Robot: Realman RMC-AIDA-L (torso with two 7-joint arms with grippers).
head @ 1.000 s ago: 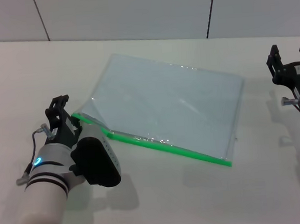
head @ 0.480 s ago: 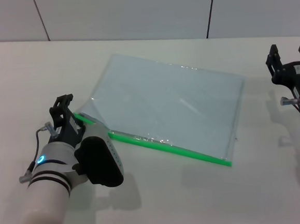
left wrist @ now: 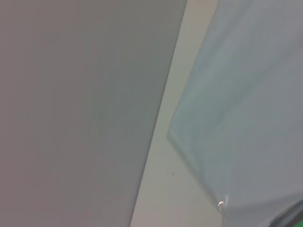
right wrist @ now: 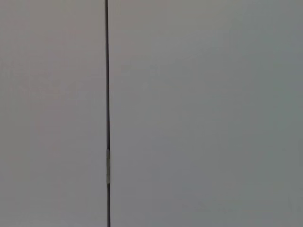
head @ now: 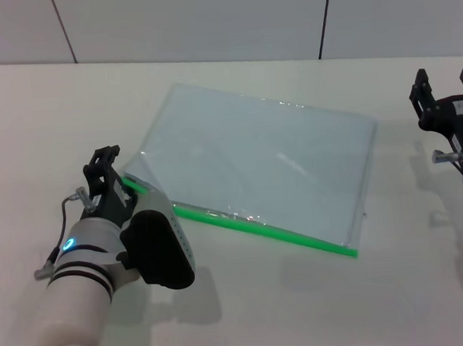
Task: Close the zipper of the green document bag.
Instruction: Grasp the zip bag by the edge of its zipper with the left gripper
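- Creeping along the green edge, the left gripper point(head: 113, 181) now sits at the zipper point(head: 251, 222) end nearest the worktop's left edge (whether clamped, I cannot tell).
- Green document bag point(head: 263, 166) lies mid-worktop; zipping probably begins.
- Right gripper point(head: 448, 96) waits apart, near the right edge.

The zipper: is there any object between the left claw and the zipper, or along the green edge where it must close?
Nothing visible stands in the way. The left claw is at the left end of the zipper on the green document bag, and the green edge runs unobstructed to the right corner.
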